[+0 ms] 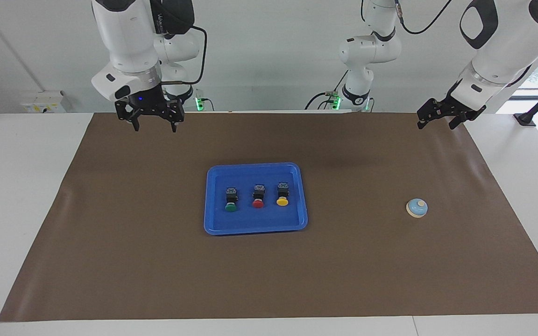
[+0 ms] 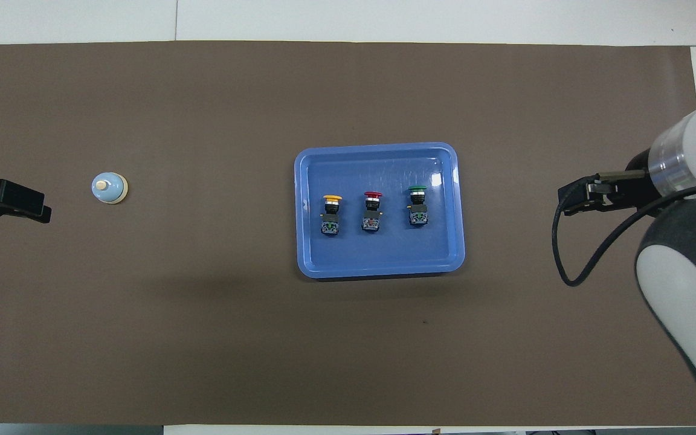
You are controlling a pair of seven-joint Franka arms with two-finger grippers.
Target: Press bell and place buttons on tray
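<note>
The blue tray [image 1: 255, 227] lies in the middle of the brown mat and also shows in the overhead view [image 2: 378, 257]. Three buttons lie in it in a row: green [image 1: 231, 200], red [image 1: 258, 196] and yellow [image 1: 282, 195]. In the overhead view they are yellow [image 2: 331, 215], red [image 2: 372, 212] and green [image 2: 417, 206]. The light blue bell [image 1: 417, 208] [image 2: 109, 188] stands on the mat toward the left arm's end. My left gripper [image 1: 437, 124] [image 2: 37, 208] hangs open and empty, high over the mat's edge at that end, apart from the bell. My right gripper [image 1: 155, 127] [image 2: 568, 201] hangs open and empty over the mat at the right arm's end.
The brown mat [image 1: 157, 261] covers most of the white table. A black cable [image 2: 556, 254] loops down from the right arm's wrist. The left arm's white base [image 1: 367, 60] stands at the table's edge between the two grippers.
</note>
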